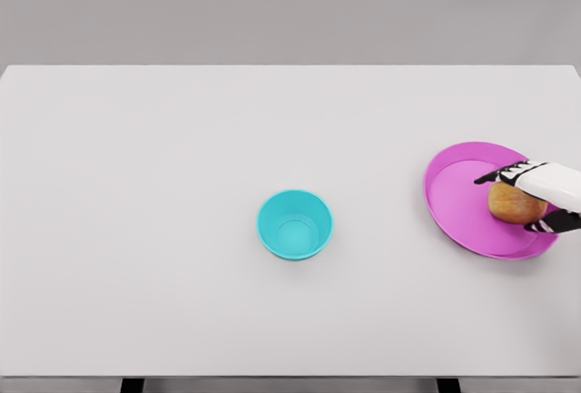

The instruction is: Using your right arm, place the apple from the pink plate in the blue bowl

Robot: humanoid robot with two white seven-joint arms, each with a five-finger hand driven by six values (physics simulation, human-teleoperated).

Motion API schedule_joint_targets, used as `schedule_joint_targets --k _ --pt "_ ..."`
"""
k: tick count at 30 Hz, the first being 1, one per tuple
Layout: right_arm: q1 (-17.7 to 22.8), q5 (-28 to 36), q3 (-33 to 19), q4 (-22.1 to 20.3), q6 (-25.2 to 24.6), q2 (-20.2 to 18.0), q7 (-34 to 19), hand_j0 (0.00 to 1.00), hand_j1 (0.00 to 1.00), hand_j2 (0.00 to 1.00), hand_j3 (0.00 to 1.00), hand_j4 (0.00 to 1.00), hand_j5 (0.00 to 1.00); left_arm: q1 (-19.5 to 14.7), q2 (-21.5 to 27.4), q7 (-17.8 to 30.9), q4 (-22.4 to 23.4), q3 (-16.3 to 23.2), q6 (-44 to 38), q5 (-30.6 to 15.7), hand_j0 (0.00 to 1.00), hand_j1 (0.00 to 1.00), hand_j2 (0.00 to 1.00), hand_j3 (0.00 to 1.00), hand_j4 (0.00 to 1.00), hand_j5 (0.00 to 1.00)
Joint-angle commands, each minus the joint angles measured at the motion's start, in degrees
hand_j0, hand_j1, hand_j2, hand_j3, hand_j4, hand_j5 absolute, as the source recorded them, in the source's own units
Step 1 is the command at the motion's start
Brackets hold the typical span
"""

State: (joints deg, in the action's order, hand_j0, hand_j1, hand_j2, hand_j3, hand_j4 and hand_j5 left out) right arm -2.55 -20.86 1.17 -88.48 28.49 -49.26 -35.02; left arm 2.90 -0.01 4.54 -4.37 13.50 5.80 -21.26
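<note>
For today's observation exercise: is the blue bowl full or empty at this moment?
Empty. The blue bowl shows only its bare inside; the apple sits on the pink plate.

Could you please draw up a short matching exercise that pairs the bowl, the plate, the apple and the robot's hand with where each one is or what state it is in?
Column one:
1. blue bowl
2. pink plate
3. apple
4. right hand

Column two:
a. lies on the plate, between the fingers
b. stands empty near the middle of the table
c. reaches in from the right edge, open around the fruit
d. sits on the right side of the table

Pairs: 1-b, 2-d, 3-a, 4-c
</note>
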Motion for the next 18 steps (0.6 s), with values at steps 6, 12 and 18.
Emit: schedule_joint_targets --k 6,12,18 --pt "-0.2 0.3 0.1 3.8 3.2 1.6 0.0 0.64 0.64 0.64 0.64 0.64 0.64 0.0 0.0 -0.1 0.1 -0.1 0.0 0.1 1.0 1.0 1.0 1.0 1.0 1.0" --pt "-0.6 0.2 0.1 4.3 4.4 2.4 0.0 0.58 0.58 0.58 0.58 0.58 0.58 0.0 0.0 -0.1 0.0 -0.1 0.0 0.1 1.0 1.0 1.0 1.0 1.0 1.0" --pt "-3.4 0.4 -0.6 0.2 3.4 3.4 0.0 0.55 0.55 0.55 0.55 0.55 0.55 0.0 0.0 -0.1 0.0 -0.1 0.0 0.1 1.0 1.0 1.0 1.0 1.0 1.0"
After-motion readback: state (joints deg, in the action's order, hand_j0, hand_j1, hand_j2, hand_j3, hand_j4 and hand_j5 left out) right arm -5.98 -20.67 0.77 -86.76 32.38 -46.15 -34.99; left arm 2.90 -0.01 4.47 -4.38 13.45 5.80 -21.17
